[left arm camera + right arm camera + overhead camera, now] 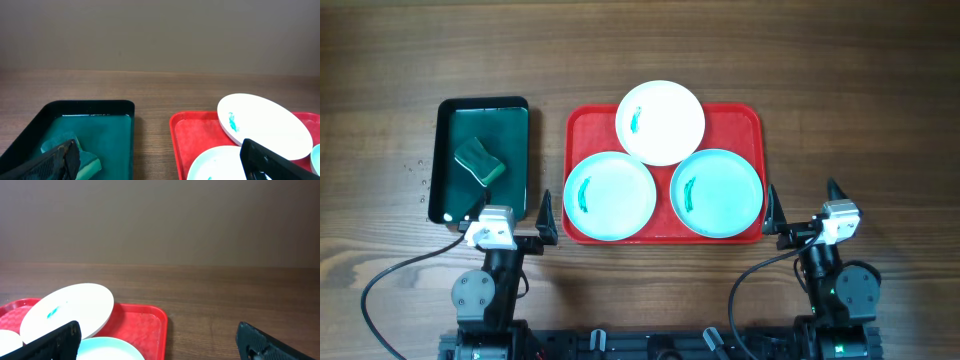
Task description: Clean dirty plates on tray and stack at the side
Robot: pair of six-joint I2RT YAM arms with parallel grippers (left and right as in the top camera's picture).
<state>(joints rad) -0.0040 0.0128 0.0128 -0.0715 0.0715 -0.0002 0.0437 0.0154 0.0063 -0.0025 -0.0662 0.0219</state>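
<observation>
The red tray (588,130) holds three dirty plates. The white plate (665,125) rests tilted at the back, overlapping two turquoise plates, one at the front left (615,200) and one at the front right (725,195). Each has a short green smear. My left gripper (518,222) is open and empty, just left of the tray's front left corner. My right gripper (807,210) is open and empty, just right of the tray's front right corner. The left wrist view shows the tray (187,137) and white plate (270,122). The right wrist view shows the white plate (75,310) and tray (145,325).
A dark green narrow tray (515,150) stands left of the red tray, with a green sponge (480,162) lying in it. The sponge (87,162) also shows in the left wrist view. Bare wooden table (860,110) lies to the right of the red tray.
</observation>
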